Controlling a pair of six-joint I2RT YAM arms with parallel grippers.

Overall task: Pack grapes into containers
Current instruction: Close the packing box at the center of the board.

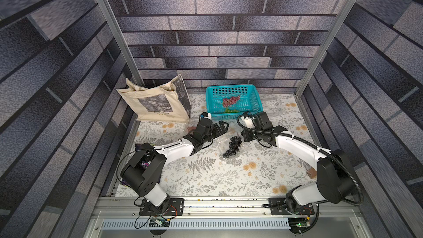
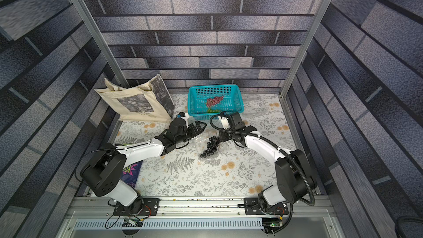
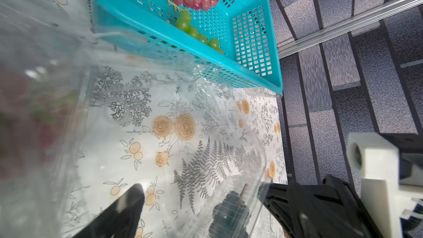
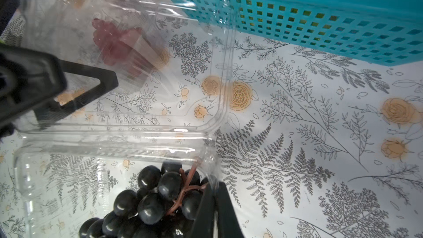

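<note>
You have the dark grapes (image 1: 233, 146) lying in an open clear container (image 2: 199, 141) near the middle of the worktop (image 1: 206, 179). The teal basket (image 1: 229, 88), at 12 o'clock of the container, holds a red bunch (image 1: 231, 100) and a green bunch (image 1: 231, 111). Your right gripper (image 4: 214, 193), at 3 o'clock of the container, is pinched fully together on its thin rim beside the grape stem. Your left gripper (image 1: 223, 126), at 10 o'clock, is spread wide with its fingers (image 3: 309, 207) either side of the clear lid (image 4: 137, 101), gripping nothing.
</note>
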